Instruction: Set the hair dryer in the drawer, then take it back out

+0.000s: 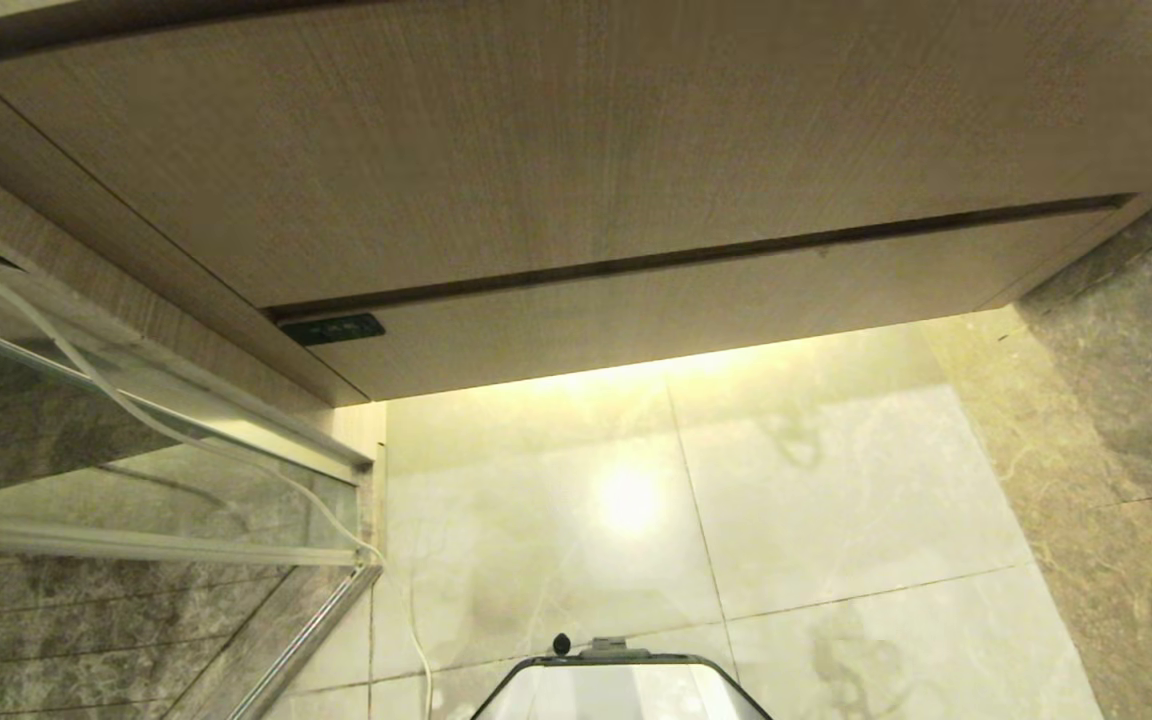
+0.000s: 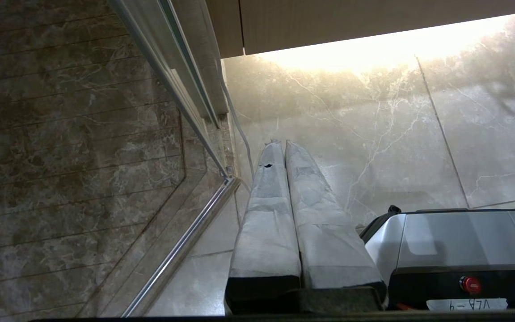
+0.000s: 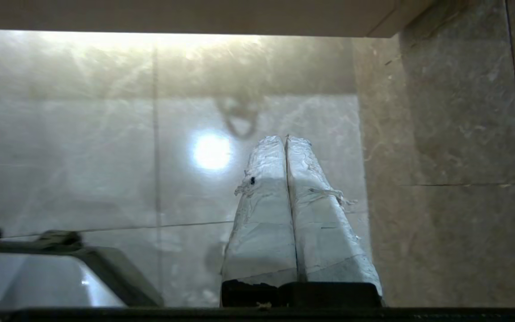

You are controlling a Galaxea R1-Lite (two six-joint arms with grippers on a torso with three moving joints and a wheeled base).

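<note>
The drawer [image 1: 696,310] is the shallow wood-grain front at the bottom of the vanity, pushed in flush under the taller panel [image 1: 576,150]. The hair dryer is out of view. Neither arm shows in the head view. My left gripper [image 2: 282,144] hangs over the floor tiles beside the shower door, its taped fingers nearly closed, most likely on something thin. Over the pale floor below the vanity my right gripper [image 3: 285,139] is shut and empty.
A glass shower door with a metal frame [image 1: 136,470] stands at the left, with a thin white cord [image 1: 236,450] running down it. A dark marble wall [image 1: 1126,400] closes the right side. My base [image 1: 621,690] sits at the near edge on glossy floor tiles [image 1: 836,500].
</note>
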